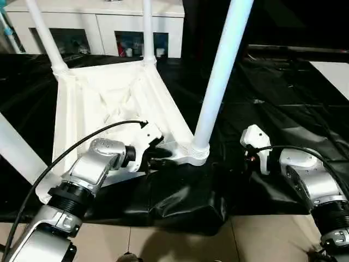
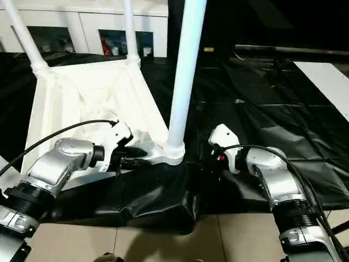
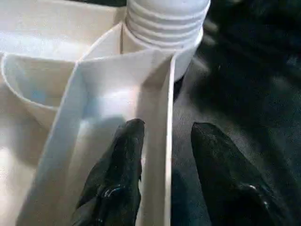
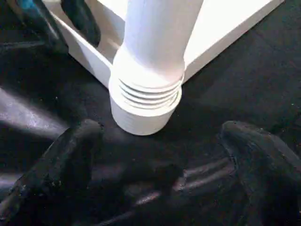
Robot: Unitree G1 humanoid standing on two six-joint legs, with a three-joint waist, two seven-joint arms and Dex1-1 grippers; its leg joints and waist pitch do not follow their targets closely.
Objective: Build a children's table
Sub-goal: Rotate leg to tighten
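A black sheet (image 1: pixel 262 109) is covering the work table, and a white cabinet (image 1: pixel 98 22) with glass doors is standing along the far wall. On the sheet, the children's table (image 1: pixel 109 103) is lying upside down, its ribbed underside facing up and its top tilting up slightly at the near edge. 4 white tube legs are pointing upward from its corner sockets: 2 at the far corners, 1 at the near left corner, and the near right leg (image 1: pixel 221 71) standing tallest in view, seated in a ridged round socket (image 4: pixel 146 101).

The left pincer (image 3: pixel 164 141) is reaching in at the table's near rim, just beside that socket. Its 2 black fingers (image 3: pixel 117 169) are straddling the thin white side wall (image 3: pixel 167 141), 1 inside the rim and 1 outside; whether they are already clamping the wall, I cannot tell.

The right pincer (image 4: pixel 160 141) is hanging low over the black sheet, near the socket on its right side, released, its 2 fingers spread wide and holding nothing.
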